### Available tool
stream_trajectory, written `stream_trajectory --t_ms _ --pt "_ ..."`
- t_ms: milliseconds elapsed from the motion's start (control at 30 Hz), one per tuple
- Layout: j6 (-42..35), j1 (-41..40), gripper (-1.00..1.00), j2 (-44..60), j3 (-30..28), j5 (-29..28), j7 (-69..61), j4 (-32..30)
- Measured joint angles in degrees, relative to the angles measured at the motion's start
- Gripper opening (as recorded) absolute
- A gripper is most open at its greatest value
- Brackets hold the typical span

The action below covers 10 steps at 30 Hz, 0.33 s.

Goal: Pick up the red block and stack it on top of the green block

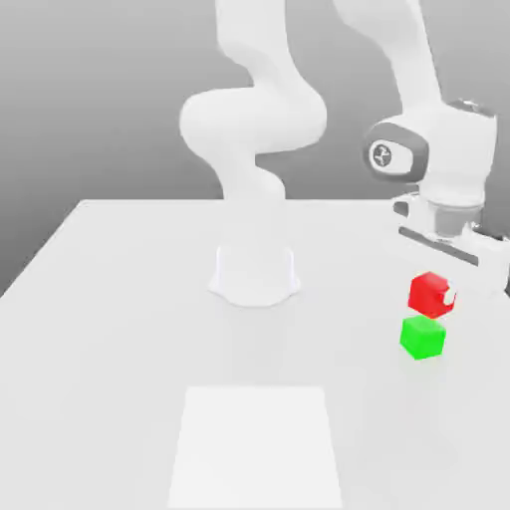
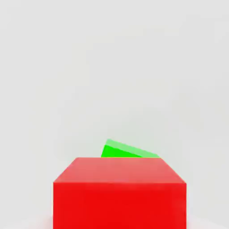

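Observation:
The red block (image 1: pixel 429 293) hangs in the air at the exterior view's right, with my gripper (image 1: pixel 443 295) shut on it. A white fingertip (image 1: pixel 451 296) shows against the block's side. Just below it the green block (image 1: pixel 422 337) rests on the white table (image 1: pixel 110 329), with a small gap between the two cubes. In the hand view the red block (image 2: pixel 119 192) looms large and close, and a wedge of the green block (image 2: pixel 121 150) peeks out from behind its upper edge.
The arm's white base (image 1: pixel 255 274) stands at the table's middle, toward the back. A lighter rectangular patch (image 1: pixel 256 446) lies on the table near the front edge. The table's right edge runs close to the two blocks.

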Motion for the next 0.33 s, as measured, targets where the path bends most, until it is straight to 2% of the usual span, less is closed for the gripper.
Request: stream_trajectory --t_ms 233,333 --pt "4.10 -3.51 -1.00 5.40 0.46 -10.16 7.10 -0.03" --pt "5.67 -3.26 -1.00 7.80 -1.32 -15.78 11.10 0.04"
